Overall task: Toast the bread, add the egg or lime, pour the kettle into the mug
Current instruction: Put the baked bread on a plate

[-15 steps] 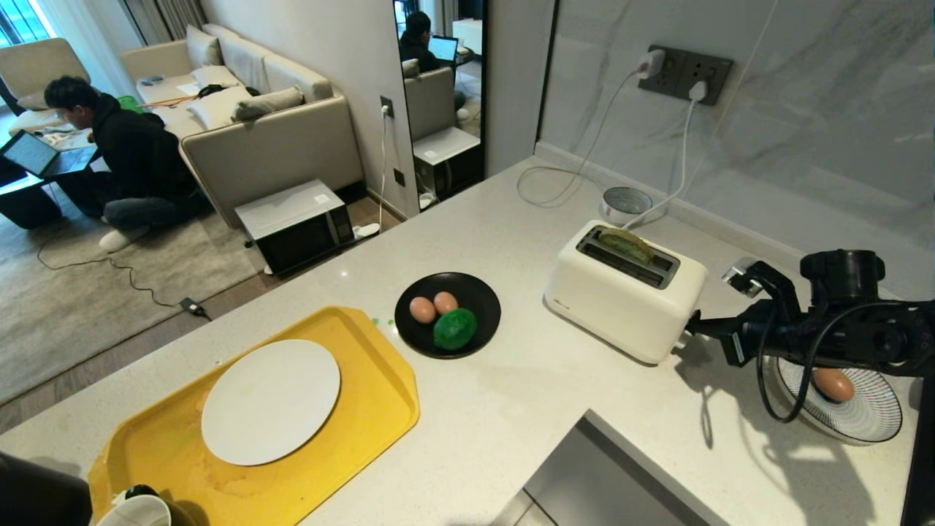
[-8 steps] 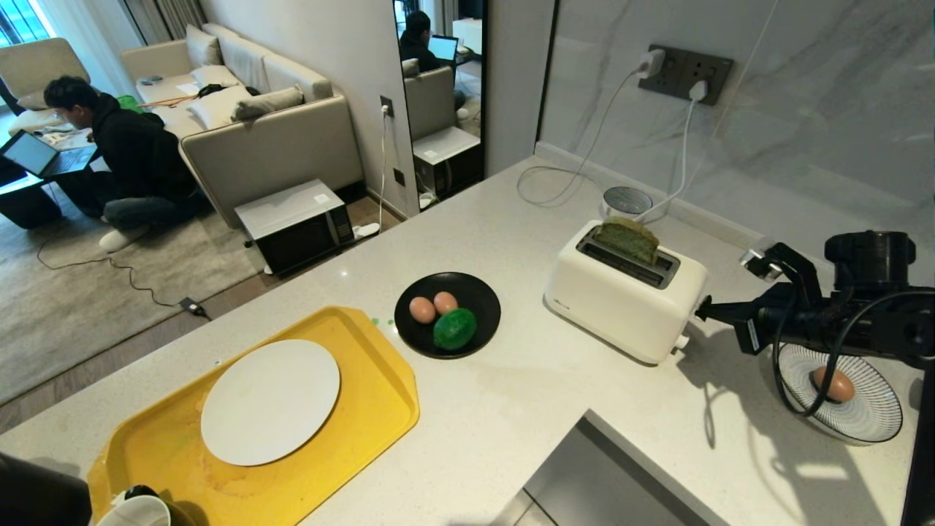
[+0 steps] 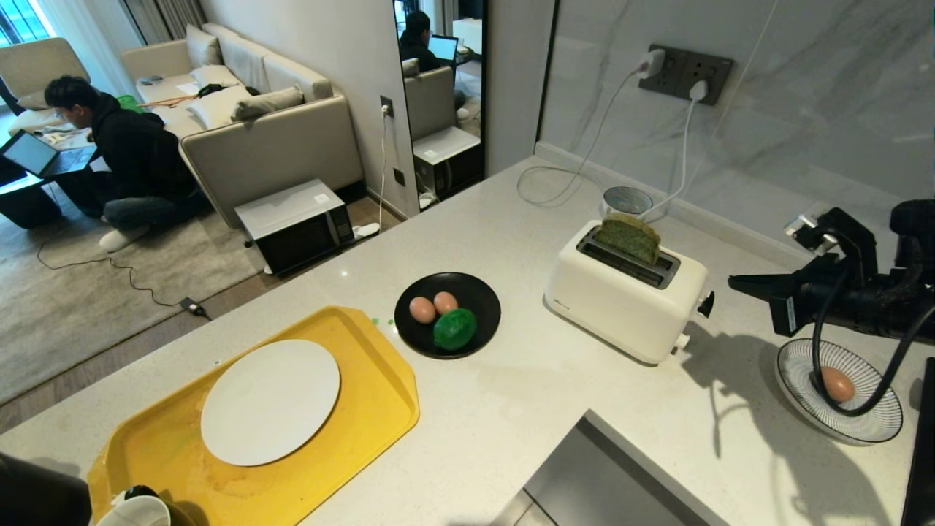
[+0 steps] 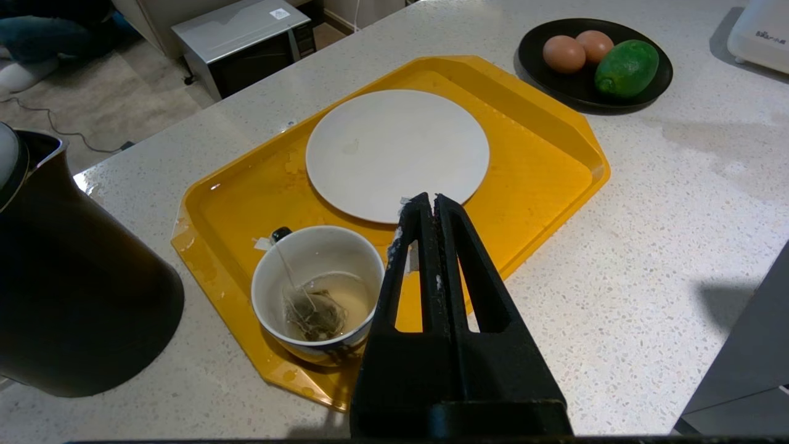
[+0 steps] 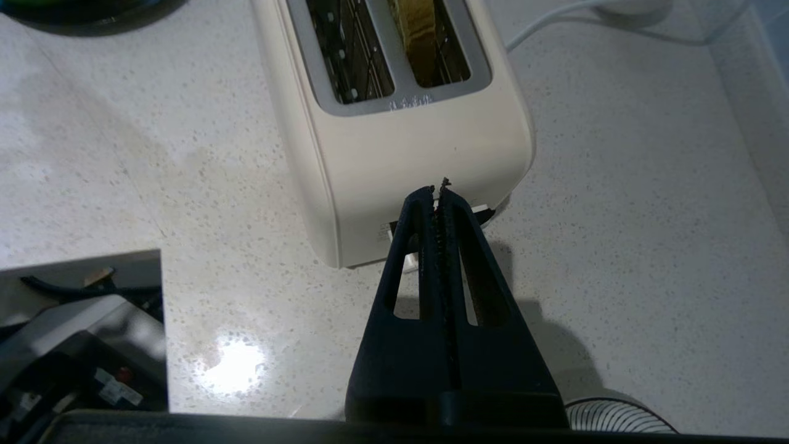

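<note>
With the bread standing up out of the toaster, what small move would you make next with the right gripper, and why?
Probably open the right gripper and bring it over the bread. The slice stands well proud of the toaster slot, the gripper is shut, empty and off to the side, and the white plate is bare.

On the surface [image 3: 526, 394], the tray [image 3: 380, 409] with a plate [image 3: 270, 402] and mug [image 4: 314, 296] lies left, the dish [image 3: 482, 292] holding two eggs [image 3: 422, 310] and a lime [image 3: 454, 329] sits mid-way, and the toaster [image 3: 621, 307] with bread [image 3: 628, 237] stands right.
</note>
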You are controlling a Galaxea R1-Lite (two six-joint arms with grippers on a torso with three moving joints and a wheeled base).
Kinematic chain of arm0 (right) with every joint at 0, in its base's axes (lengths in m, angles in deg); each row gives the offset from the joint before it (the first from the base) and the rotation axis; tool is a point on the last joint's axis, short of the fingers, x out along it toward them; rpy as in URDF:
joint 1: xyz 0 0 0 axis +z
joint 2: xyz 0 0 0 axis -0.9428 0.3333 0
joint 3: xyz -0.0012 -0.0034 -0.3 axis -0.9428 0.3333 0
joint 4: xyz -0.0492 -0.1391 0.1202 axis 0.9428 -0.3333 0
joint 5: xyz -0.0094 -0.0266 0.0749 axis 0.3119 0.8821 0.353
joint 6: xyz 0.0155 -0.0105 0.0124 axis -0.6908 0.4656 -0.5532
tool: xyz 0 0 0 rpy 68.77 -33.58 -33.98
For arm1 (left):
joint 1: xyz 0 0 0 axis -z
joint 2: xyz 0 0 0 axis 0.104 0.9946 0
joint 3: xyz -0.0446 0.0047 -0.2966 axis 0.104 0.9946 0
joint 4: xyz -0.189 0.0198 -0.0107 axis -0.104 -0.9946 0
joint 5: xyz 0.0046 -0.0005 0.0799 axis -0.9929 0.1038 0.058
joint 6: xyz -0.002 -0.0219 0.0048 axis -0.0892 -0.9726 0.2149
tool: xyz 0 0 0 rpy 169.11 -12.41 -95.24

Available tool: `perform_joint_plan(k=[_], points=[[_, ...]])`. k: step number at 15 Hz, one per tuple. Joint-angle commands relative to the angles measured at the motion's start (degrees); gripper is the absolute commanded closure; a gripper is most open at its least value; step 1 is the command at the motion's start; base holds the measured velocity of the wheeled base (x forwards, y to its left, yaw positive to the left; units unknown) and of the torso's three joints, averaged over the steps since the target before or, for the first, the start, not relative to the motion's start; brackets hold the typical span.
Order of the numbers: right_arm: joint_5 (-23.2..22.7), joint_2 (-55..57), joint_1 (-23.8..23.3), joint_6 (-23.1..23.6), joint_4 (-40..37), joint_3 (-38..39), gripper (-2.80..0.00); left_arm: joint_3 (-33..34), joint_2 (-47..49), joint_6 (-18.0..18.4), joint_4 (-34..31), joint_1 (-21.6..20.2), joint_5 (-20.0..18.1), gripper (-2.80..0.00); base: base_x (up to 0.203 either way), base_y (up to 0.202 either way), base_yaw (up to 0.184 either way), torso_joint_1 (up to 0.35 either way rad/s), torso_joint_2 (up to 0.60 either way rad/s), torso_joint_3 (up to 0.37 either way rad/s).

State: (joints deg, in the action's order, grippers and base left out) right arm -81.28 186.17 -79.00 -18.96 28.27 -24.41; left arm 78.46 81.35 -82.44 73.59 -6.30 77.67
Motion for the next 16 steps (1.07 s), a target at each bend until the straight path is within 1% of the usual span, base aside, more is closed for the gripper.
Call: perform_joint_plan(k=[1,3,4,6,7,8,10,12,14,16], points=[[-0.17,-7.60,-0.10,-2.98,0.22,1.81,0.00,0.00,-0.04,0.01,0.02,-0.02,-0.01,0.00,0.000,0.000,0.000,0.000,0.00,0.000],[-0.16,-11.75,-1.11,-6.74,0.17,3.70,0.00,0.00,0.02,0.01,0.02,-0.02,0.03,0.00,0.000,0.000,0.000,0.000,0.00,0.000],[-0.16,-12.14,-1.62,-7.53,0.23,3.89,0.00,0.00,-0.04,0.01,0.02,-0.02,-0.01,0.00,0.000,0.000,0.000,0.000,0.00,0.000],[0.08,-12.08,-1.90,-10.83,0.24,3.34,0.00,0.00,-0.04,0.01,0.02,-0.02,-0.01,0.00,0.000,0.000,0.000,0.000,0.00,0.000],[0.63,-12.34,-1.90,-10.89,0.17,3.80,0.00,0.00,0.04,0.01,0.02,-0.02,-0.01,0.00,0.000,0.000,0.000,0.000,0.00,0.000],[2.46,-12.44,-1.90,-10.96,0.16,4.02,0.00,0.00,-0.04,0.01,0.02,-0.02,-0.01,0.00,0.000,0.000,0.000,0.000,0.00,0.000],[8.77,-11.57,-1.99,-11.04,-0.89,4.05,0.00,0.00,0.04,0.01,0.02,-0.02,0.07,0.00,0.000,0.000,0.000,0.000,0.00,0.000],[13.88,-12.14,-2.07,-12.34,-4.62,5.04,0.00,0.00,-0.04,0.01,0.02,-0.02,0.08,0.00,0.000,0.000,0.000,0.000,0.00,0.000],[16.65,-16.08,-2.11,-12.32,-7.50,6.13,0.00,0.00,-0.04,0.01,0.02,-0.02,0.00,0.00,0.000,0.000,0.000,0.000,0.00,0.000],[19.15,-21.98,-2.09,-11.97,-13.87,6.10,0.00,0.00,0.01,0.01,0.02,-0.02,0.04,0.00,0.000,0.000,0.000,0.000,0.00,0.000]])
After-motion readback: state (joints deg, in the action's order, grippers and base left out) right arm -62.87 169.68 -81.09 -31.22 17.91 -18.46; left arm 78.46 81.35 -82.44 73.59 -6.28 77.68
